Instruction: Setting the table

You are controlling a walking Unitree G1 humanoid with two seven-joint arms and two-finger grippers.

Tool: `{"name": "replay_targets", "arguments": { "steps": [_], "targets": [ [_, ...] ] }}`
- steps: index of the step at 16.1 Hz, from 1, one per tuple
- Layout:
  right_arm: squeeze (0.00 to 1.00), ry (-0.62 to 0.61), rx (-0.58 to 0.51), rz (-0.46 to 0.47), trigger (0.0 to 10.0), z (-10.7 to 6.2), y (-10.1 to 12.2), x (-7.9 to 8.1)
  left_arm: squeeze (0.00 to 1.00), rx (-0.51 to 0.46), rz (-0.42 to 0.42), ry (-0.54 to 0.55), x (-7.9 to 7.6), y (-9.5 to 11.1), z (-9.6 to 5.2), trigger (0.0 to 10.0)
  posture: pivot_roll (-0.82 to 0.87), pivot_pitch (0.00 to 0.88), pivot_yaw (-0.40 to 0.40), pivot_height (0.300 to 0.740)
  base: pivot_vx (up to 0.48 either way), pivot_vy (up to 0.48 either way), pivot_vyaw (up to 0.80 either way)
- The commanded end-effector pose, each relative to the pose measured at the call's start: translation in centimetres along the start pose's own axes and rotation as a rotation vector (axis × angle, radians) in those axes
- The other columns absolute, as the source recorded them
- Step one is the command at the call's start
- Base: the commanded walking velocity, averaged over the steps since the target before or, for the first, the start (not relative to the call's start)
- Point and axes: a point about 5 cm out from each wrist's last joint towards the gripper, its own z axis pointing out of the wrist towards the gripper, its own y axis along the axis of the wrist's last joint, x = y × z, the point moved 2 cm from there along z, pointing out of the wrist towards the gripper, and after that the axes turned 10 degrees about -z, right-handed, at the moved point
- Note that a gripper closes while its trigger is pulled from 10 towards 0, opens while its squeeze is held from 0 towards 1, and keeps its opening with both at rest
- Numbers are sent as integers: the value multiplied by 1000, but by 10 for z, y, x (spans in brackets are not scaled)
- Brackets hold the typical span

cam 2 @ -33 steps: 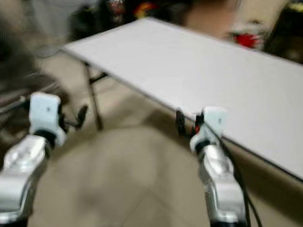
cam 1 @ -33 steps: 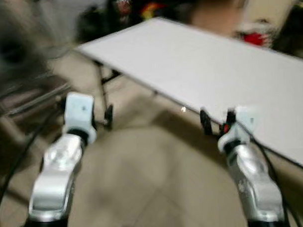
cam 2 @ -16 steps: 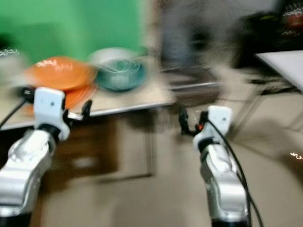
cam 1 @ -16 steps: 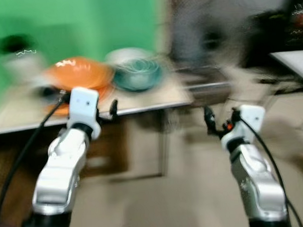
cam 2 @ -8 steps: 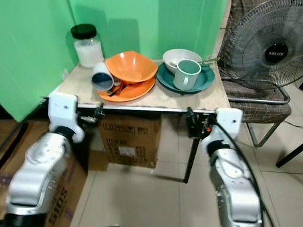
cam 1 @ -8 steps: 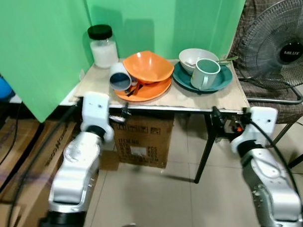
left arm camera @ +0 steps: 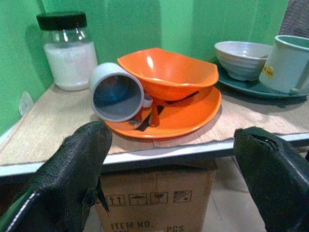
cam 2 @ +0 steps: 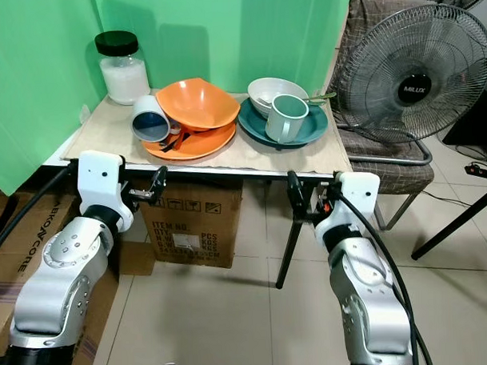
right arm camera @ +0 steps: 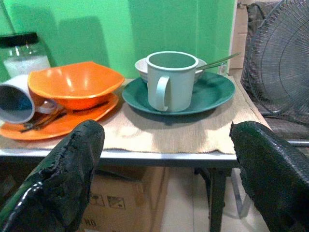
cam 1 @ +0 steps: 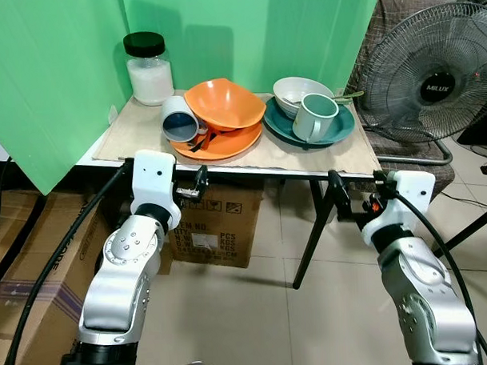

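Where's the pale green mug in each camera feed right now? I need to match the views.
Left eye: pale green mug upright on the teal plate, right of centre.
Right eye, same plate.
Left wrist: far right edge.
Right wrist: centre.
Shared landmark: the orange bowl, to the mug's left in the eye views.

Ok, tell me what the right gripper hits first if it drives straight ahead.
Probably the pale green mug standing on the teal plate; it sits dead centre ahead of the open right gripper. If it is running low, the table edge comes first.
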Motion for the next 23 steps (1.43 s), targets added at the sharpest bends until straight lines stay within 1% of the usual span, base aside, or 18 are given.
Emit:
{"name": "replay_targets", "arguments": {
  "steps": [1, 3, 5, 6, 7, 9, 10, 11, 15, 16, 17, 19, 20, 22, 23],
  "targets": [
    [1000, -36, -6, 2, 10000, 1, 1, -5, 1000, -12, 16, -20, -1, 3, -2, 10000, 94, 0, -51, 740, 0, 0, 0],
    [1000, -48, 3, -3, 10000, 0, -1, -4, 1000, -15, 23, -17, 1, 5, -2, 10000, 92, 0, -42, 740, 0, 0, 0],
    [1000, -53, 6, 20, 10000, -1, -3, -4, 1000, -11, 36, -29, 2, 5, 0, 10000, 85, 0, -21, 740, 0, 0, 0],
    [1000, -62, 27, 22, 10000, -1, -6, -5, 1000, -10, 40, -35, 2, 6, 1, 10000, 85, 0, -17, 740, 0, 0, 0],
    [1000, -77, 36, 23, 10000, -1, -8, -8, 1000, -9, 44, -39, 2, 6, 2, 10000, 84, 0, -13, 740, 0, 0, 800],
    [1000, -83, 28, -2, 10000, 0, -7, -8, 1000, -6, 45, -49, 1, 6, 2, 10000, 86, 0, -12, 740, 0, 0, 800],
    [1000, -82, 26, -10, 10000, 1, -6, -8, 1000, -6, 44, -51, 0, 6, 2, 10000, 87, 0, -14, 740, 240, 0, 800],
    [1000, -72, 13, -3, 10000, 3, -4, -6, 1000, -5, 41, -52, 1, 6, 1, 10000, 88, 0, -17, 740, 289, 0, 0],
    [1000, -61, 48, -17, 10000, 4, -8, -1, 1000, -3, 34, -36, 4, 5, 0, 10000, 92, 0, -25, 740, 322, 0, 0],
    [906, -56, 44, -26, 10000, 5, -8, -1, 1000, -4, 33, -33, 4, 5, 0, 10000, 92, 0, -25, 740, 337, 0, 0],
    [0, -59, 47, -28, 10000, 5, -8, -1, 1000, -6, 34, -34, 5, 5, 0, 10000, 95, 0, -27, 740, 349, 0, 0],
    [0, -52, 54, -21, 10000, 6, -10, -1, 1000, -8, 36, -33, 5, 6, 0, 10000, 100, 0, -31, 740, 351, 0, 0],
    [0, -47, 65, -9, 10000, 6, -11, 0, 1000, -7, 37, -31, 5, 6, -1, 10000, 102, 0, -33, 740, 349, 0, -788],
    [0, -34, 51, -35, 10000, 5, -9, 2, 1000, -6, 40, -27, 6, 5, -3, 10000, 106, 0, -39, 740, 339, 0, -753],
    [0, -30, 48, -37, 10000, 6, -8, 3, 1000, -6, 41, -24, 6, 5, -4, 10000, 106, 0, -39, 740, 334, 0, 0]
  ]
}}
